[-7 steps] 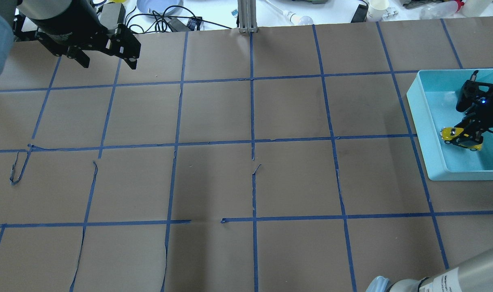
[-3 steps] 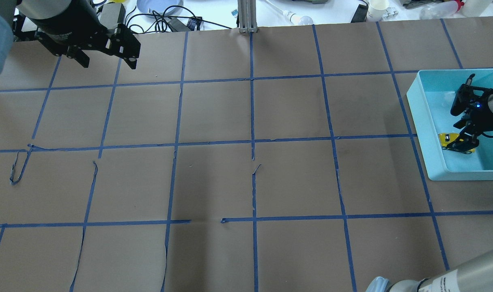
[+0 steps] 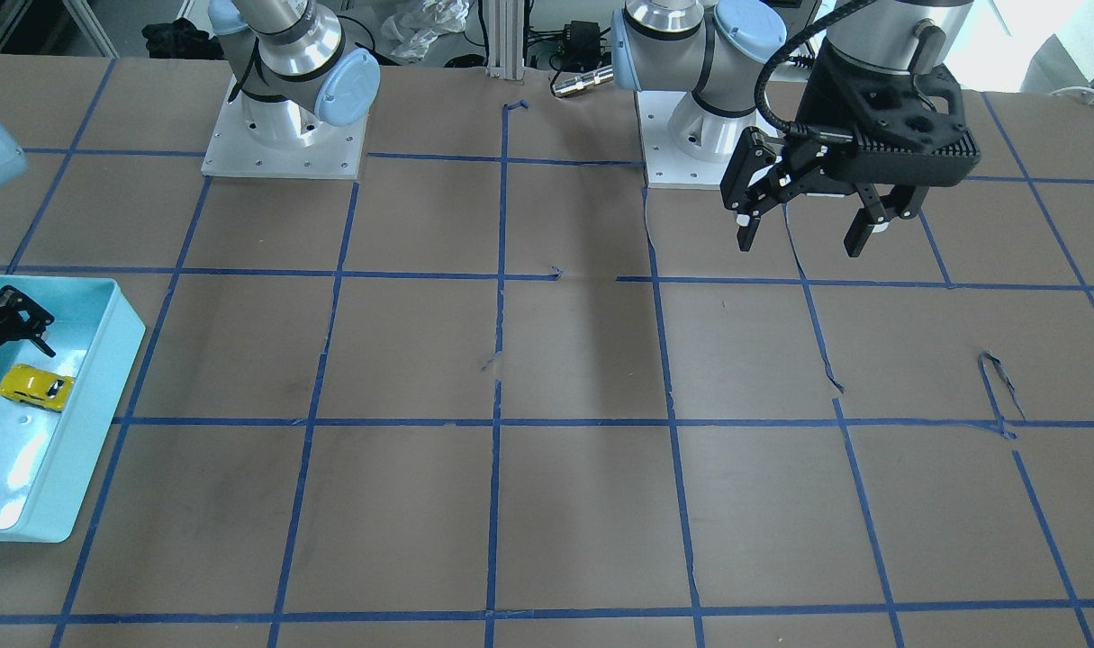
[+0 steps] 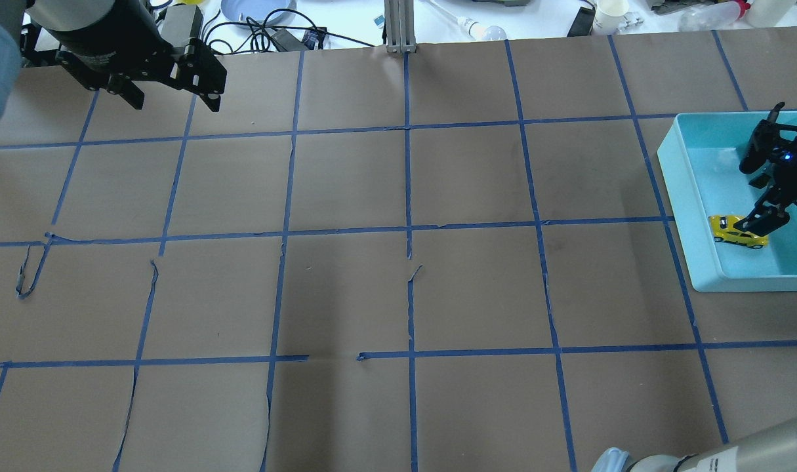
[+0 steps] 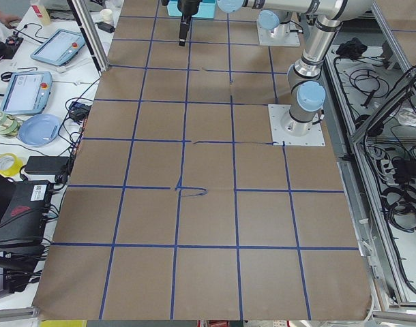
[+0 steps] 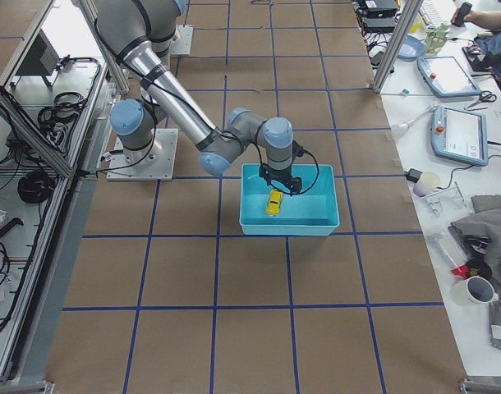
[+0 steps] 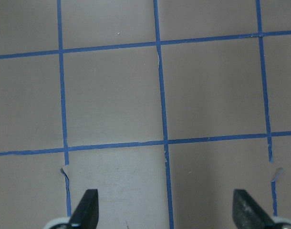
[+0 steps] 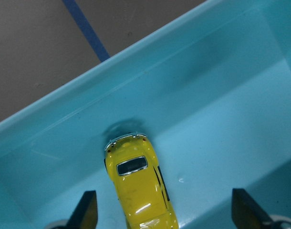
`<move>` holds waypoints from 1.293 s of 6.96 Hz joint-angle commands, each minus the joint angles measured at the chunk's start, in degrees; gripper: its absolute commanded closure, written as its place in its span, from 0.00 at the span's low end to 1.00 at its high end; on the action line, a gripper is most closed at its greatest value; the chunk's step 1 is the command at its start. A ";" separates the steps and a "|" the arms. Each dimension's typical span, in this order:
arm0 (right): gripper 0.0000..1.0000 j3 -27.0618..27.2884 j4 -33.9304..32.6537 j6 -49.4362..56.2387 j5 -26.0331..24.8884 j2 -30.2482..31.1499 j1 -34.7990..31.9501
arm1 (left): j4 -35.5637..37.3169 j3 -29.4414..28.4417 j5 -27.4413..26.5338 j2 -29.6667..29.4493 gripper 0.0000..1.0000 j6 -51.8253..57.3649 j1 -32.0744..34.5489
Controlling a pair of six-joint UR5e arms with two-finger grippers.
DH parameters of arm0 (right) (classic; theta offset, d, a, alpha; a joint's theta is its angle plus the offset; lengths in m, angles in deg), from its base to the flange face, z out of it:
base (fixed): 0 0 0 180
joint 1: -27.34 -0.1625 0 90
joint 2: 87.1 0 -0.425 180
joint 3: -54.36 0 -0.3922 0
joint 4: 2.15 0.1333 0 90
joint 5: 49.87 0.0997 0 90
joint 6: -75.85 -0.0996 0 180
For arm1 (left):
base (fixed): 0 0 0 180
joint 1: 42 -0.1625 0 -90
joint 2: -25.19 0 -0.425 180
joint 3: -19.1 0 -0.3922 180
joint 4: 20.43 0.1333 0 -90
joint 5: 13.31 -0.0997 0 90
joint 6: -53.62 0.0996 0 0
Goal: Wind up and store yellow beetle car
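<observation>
The yellow beetle car [image 4: 738, 231] lies on the floor of the turquoise tray [image 4: 690, 216] at the table's right end. It also shows in the front-facing view [image 3: 31, 387], the right side view [image 6: 274, 202] and the right wrist view [image 8: 138, 186]. My right gripper [image 4: 765, 167] hangs open above the car. In the right wrist view [image 8: 167, 210] its fingers stand wide apart on either side of the car, clear of it. My left gripper [image 4: 175, 101] is open and empty above the far left of the table, as the left wrist view [image 7: 164, 210] shows.
The tray's walls [image 8: 183, 71] surround the car and the right fingers. Brown paper with a blue tape grid [image 4: 408, 229] covers the table. Cables, a plate and cups [image 4: 611, 13] lie beyond the far edge.
My right gripper lowered the car to the tray floor, let go of it and drew back up and to the right. The left arm has not moved.
</observation>
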 commanded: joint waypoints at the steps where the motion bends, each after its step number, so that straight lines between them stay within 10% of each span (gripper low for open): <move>1: 0.00 -7.13 9.10 -0.69 -0.73 2.87 -3.59 | 0.00 -0.09 0.03 -0.16 0.00 -0.08 0.18; 5: 0.00 -28.75 37.49 -9.45 -7.13 7.80 -19.48 | 0.00 0.00 0.12 0.01 0.00 0.01 0.18; 9: 0.00 -30.29 50.81 -43.46 -6.54 13.08 -31.54 | 0.00 0.00 0.12 0.01 0.00 -0.08 0.18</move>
